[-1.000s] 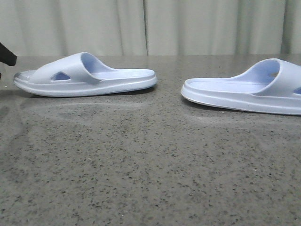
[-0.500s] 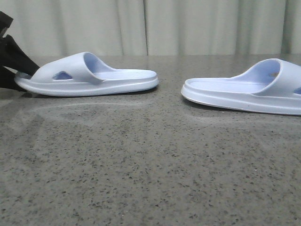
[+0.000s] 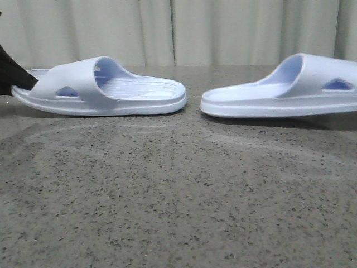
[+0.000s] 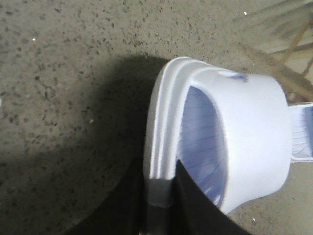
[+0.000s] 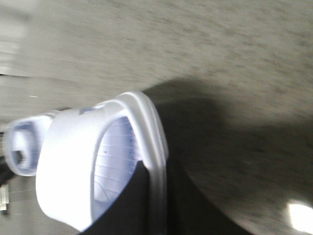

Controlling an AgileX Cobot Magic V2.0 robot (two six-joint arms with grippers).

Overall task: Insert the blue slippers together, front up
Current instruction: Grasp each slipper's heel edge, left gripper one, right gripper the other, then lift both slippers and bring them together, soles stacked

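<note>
Two pale lavender-blue slippers lie on the grey speckled table, heels facing each other. The left slipper rests on the table. My left gripper shows as a black shape at its toe end. In the left wrist view my left gripper is shut on the toe rim of that slipper. The right slipper is tilted, with its strap end raised. My right gripper is shut on the toe rim of this slipper. It is outside the front view.
The grey speckled tabletop stretches from the slippers to the front edge. A pale curtain hangs behind the table. A gap of table separates the two heels.
The right slipper has moved left and risen at its strap end, which narrows the gap between the heels. The left slipper has turned slightly, with its toe end a little higher in my left gripper.
</note>
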